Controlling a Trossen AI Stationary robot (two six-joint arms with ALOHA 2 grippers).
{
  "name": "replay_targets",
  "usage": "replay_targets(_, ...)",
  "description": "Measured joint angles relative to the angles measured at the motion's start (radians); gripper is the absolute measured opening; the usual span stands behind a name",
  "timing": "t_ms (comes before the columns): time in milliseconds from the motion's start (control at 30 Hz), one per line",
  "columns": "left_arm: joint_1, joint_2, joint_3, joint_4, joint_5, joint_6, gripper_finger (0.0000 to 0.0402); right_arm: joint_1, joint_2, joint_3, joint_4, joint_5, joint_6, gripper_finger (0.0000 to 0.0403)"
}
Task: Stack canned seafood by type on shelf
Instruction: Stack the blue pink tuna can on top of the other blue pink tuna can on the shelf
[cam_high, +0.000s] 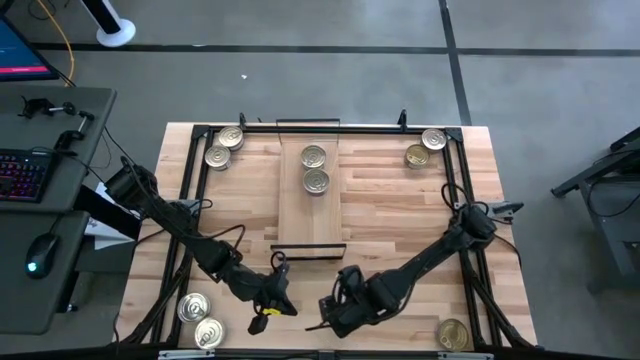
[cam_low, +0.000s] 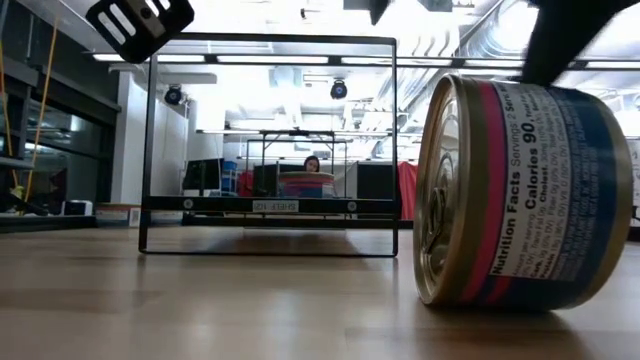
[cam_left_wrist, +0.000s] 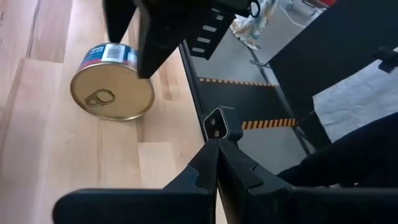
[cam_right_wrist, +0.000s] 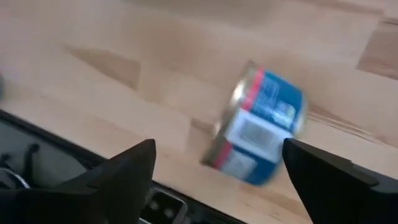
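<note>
One tin of canned seafood (cam_right_wrist: 258, 130), blue and red with a gold lid (cam_left_wrist: 112, 93), lies on its side on the tabletop near the front edge, resting on its curved wall (cam_low: 525, 195). My right gripper (cam_right_wrist: 219, 143) hangs open just above it, a finger on either side and clear of it. My left gripper (cam_left_wrist: 217, 158) is shut and holds nothing, a little to the tin's left (cam_high: 278, 302). The shelf (cam_high: 312, 215) lies at the table's middle with two tins (cam_high: 314, 156) (cam_high: 316, 181) resting flat on its far half.
Pairs of tins sit at the far left (cam_high: 224, 146), far right (cam_high: 425, 148) and near left (cam_high: 200, 320) corners. One tin sits at the near right (cam_high: 452, 334). The shelf's black end frame (cam_low: 270, 140) stands upright behind the fallen tin. The table's front edge (cam_left_wrist: 189, 87) is close by.
</note>
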Motion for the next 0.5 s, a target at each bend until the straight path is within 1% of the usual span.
replay_targets(67,0.0,0.0,0.0,0.008,0.001,-0.002,0.0,-0.005,0.0,0.0,-0.01,0.02,0.027,0.0343)
replay_targets(267,0.0,0.0,0.0,0.008,0.001,-0.052,0.0,-0.007,0.0,0.0,-0.112,0.021,0.107,0.0343)
replay_targets(400,-0.002,0.0,0.0,0.016,0.003,-0.094,0.0,-0.005,0.0,0.0,-0.113,0.019,0.131,0.0343)
replay_targets(500,-0.002,0.0,0.0,0.037,0.031,-0.125,0.0,-0.005,0.0,0.0,-0.099,0.017,0.138,0.0343)
